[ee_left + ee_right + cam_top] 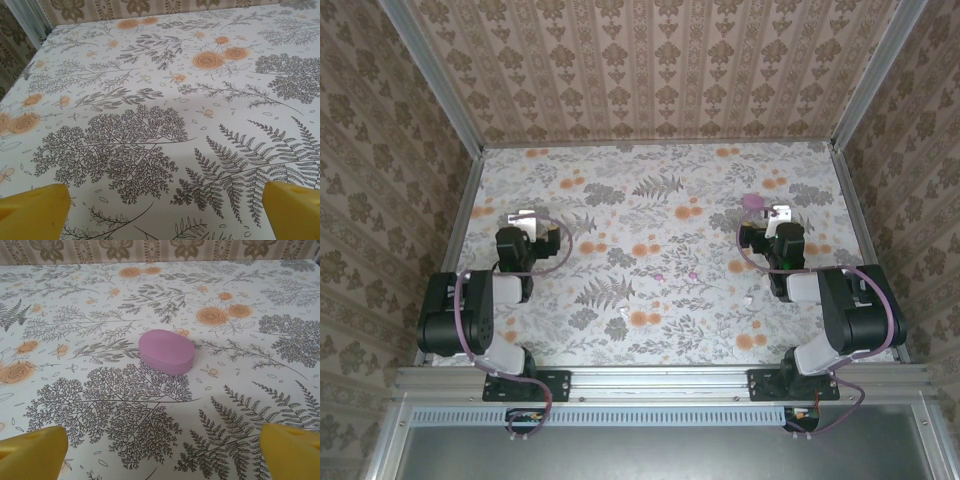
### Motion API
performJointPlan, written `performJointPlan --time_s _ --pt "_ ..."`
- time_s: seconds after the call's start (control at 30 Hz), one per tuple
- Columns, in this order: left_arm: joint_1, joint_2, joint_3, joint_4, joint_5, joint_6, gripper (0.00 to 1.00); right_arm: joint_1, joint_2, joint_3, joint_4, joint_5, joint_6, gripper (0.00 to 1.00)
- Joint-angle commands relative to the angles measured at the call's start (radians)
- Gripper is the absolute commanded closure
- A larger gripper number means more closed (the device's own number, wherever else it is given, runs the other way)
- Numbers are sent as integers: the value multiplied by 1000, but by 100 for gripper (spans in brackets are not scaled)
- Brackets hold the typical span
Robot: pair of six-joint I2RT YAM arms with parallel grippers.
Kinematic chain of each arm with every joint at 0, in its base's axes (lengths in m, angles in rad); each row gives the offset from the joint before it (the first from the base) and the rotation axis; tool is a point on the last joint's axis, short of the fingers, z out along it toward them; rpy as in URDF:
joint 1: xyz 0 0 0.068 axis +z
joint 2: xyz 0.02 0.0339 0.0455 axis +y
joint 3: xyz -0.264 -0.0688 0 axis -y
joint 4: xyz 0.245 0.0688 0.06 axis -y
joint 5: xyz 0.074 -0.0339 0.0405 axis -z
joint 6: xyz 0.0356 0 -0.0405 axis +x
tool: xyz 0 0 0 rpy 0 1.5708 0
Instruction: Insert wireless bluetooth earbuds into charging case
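Note:
The charging case [166, 352] looks pink here, a shut oval box lying flat on the flowered tabletop, ahead of my right gripper [162, 452] and slightly left of its centre line. From above, the case [753, 201] sits just beyond and left of the right gripper [780, 214]. Both yellow fingertips [32, 452] of that gripper stand wide apart with nothing between them. My left gripper [165, 212] is open too, over bare tabletop at the left [526, 220]. Two tiny pinkish specks [658, 277] [693, 272] mid-table may be the earbuds; they are too small to tell.
Patterned walls close in the table [650, 330] at the back and on both sides. A metal rail [660, 382] runs along the near edge by the arm bases. Two small white bits [745, 298] [619, 316] lie on the near half of the table.

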Motion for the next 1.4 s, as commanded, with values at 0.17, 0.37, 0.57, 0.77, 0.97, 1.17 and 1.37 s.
performJointPlan --time_s 0.17,0.37,0.57,0.77,0.97,1.17,1.37 --pt "32 -176 -35 -69 -81 -73 0 -17 -125 240 -521 -29 65 0" --pt "53 -367 44 -376 -162 -197 0 -38 -125 408 -835 -69 117 0" --pt "124 -436 178 -712 -70 -432 0 -110 9 649 -1122 -322 174 0" --pt "117 -420 236 -793 176 -467 0 -207 103 742 -1112 -443 288 7" --pt "50 -420 200 -770 197 -495 0 -251 278 902 -1187 -529 317 17" --pt "-1 -400 200 -772 187 -495 0 -249 473 1096 -1278 -638 330 28" --pt "-32 -394 216 -782 179 -487 0 -246 597 1243 -1353 -619 318 27"
